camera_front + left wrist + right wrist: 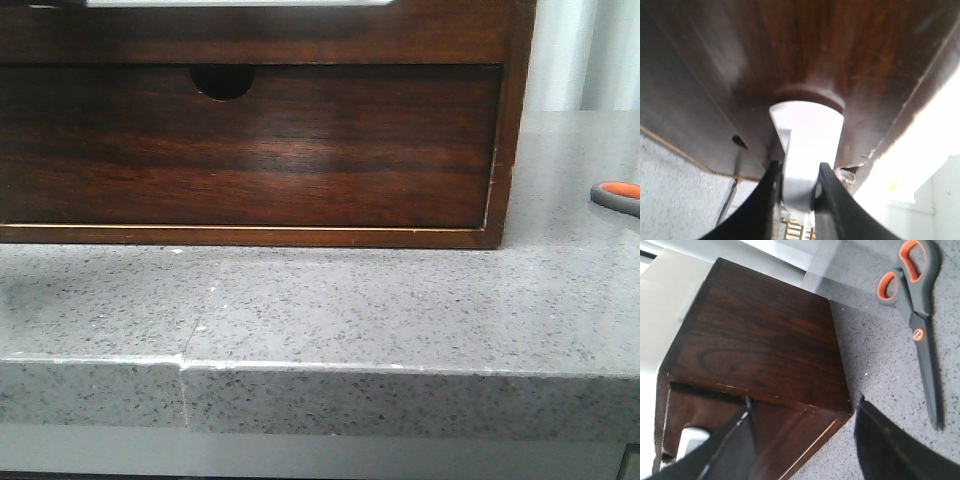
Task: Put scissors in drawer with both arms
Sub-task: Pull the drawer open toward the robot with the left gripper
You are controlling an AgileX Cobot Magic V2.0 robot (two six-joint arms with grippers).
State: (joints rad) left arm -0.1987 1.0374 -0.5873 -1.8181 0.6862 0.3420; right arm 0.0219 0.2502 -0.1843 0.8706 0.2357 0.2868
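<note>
Lying on the table (560, 300) beside the chest (760, 340): scissors (917, 315).

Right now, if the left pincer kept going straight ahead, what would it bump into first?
Probably the dark reddish-brown wooden drawer front. The left pincer is nearly closed and points at its half-round finger notch, so the fingertips might slip into that notch first. The view is too blurry to judge depth.

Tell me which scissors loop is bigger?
The long oval loop at the scissors' very end; the other loop is small and round.
</note>
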